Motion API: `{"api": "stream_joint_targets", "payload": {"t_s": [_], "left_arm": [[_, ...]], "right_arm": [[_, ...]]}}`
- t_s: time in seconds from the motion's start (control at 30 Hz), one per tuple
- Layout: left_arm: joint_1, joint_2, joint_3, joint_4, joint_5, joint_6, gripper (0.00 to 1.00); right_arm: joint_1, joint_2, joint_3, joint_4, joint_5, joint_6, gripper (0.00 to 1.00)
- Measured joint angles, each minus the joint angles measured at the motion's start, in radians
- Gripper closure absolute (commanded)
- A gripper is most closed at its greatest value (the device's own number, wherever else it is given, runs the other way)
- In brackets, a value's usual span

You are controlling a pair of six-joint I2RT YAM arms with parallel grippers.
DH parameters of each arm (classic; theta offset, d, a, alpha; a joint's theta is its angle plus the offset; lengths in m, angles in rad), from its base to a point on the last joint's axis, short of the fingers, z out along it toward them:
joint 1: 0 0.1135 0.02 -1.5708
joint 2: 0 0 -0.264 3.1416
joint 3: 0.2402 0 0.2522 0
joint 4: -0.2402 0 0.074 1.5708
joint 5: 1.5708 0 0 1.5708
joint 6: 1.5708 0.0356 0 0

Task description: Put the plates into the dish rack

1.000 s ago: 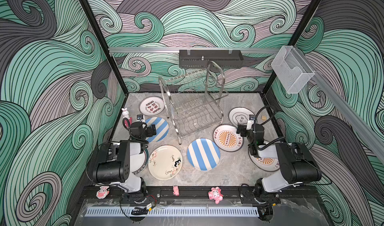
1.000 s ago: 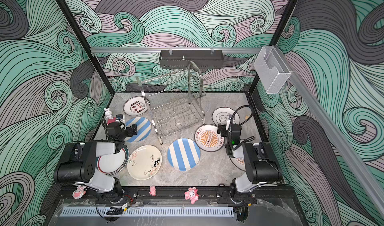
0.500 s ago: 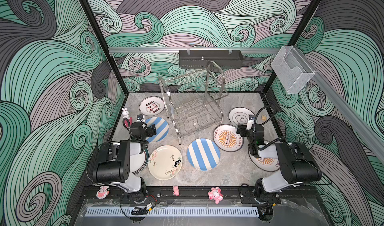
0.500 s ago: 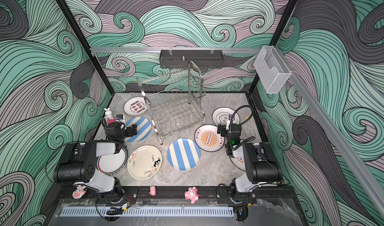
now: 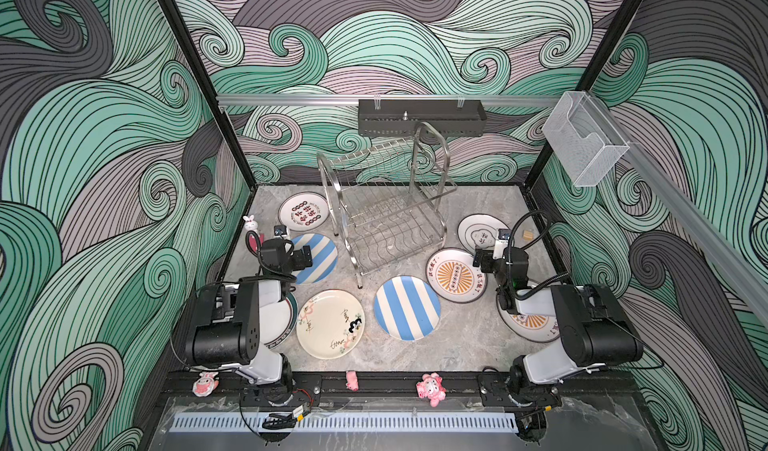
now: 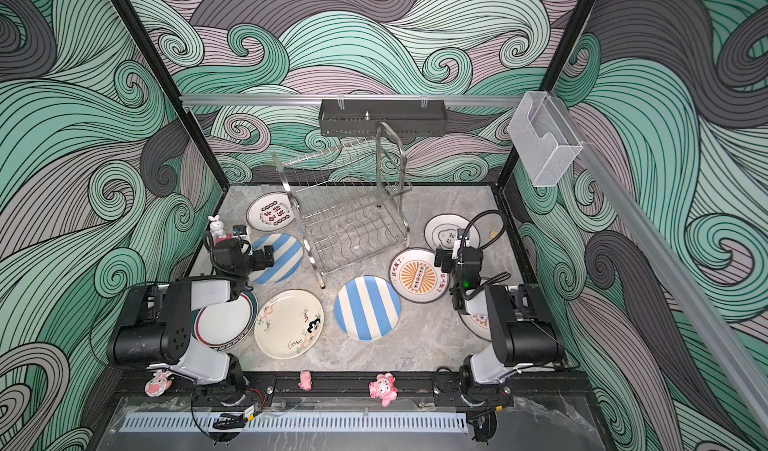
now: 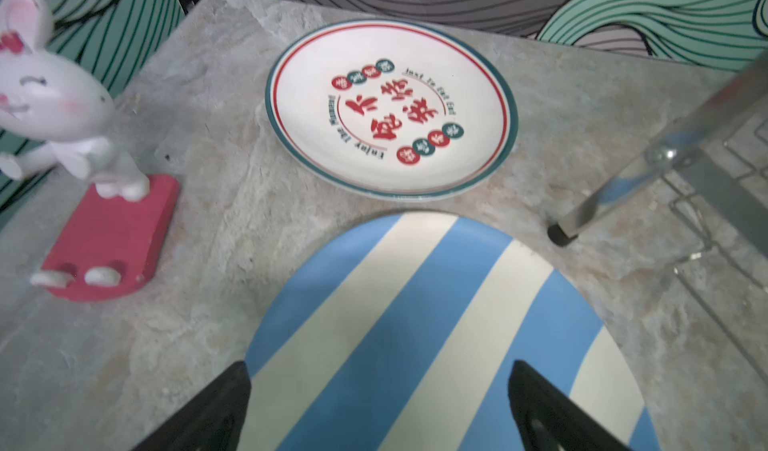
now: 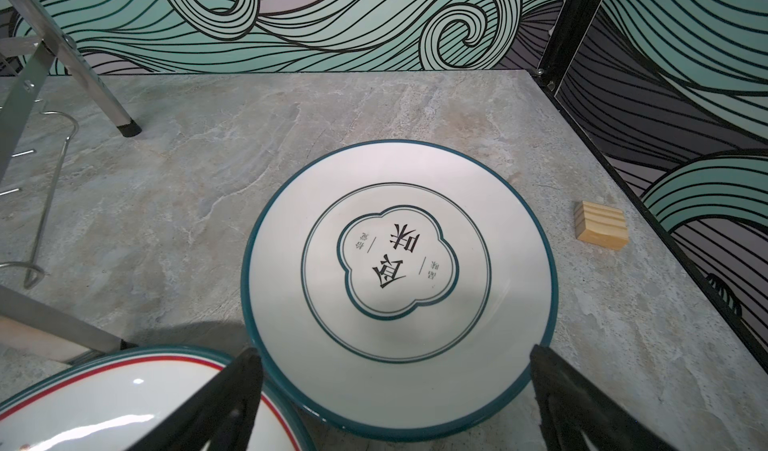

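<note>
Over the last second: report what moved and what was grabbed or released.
Nothing visibly changed. The left claw still hangs open over the left blue-striped plate, and the right claw stays open facing the cloud-outline plate. Neither holds anything. The dish rack stays empty.

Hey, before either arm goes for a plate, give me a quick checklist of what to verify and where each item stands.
1. Dish rack upright, slots empty: ok.
2. Left gripper open over the blue-striped plate: ok.
3. Right gripper open, holding nothing: ok.
4. Cloud-outline plate flat, wooden block apart from it: ok.
5. Cloud-outline plate's rim free of the sunburst plate: cannot tell.
</note>
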Motion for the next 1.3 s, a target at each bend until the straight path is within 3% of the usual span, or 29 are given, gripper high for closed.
{"api": "stream_joint_targets", "payload": {"t_s": [0.17, 0.33, 0.5, 0.8, 1.0, 1.3], "left_arm": [[-0.080, -0.161, 0.051, -0.119, -0.077, -0.021, 0.01], [-0.207, -0.319, 0.095, -0.304, -0.133, -0.084, 0.01], [-0.225, -0.506, 0.167, -0.528, -0.129, -0.181, 0.01], [-0.242, -0.761, 0.114, -0.815, 0.051, -0.346, 0.01], [-0.358, -0.854, -0.011, -0.923, 0.129, -0.459, 0.02], [-0.519, -0.874, -0.066, -0.966, 0.129, -0.515, 0.01]], "right_arm": [[-0.001, -0.162, 0.122, -0.281, -0.018, 0.015, 0.01], [0.004, -0.338, 0.316, -0.547, -0.180, 0.095, 0.02], [0.043, -0.525, 0.361, -0.815, -0.332, 0.178, 0.03], [0.127, -0.819, 0.217, -1.081, -0.574, 0.429, 0.06], [0.205, -1.009, 0.079, -1.222, -0.640, 0.555, 0.10], [0.348, -1.052, -0.122, -1.246, -0.649, 0.733, 0.17]]}}
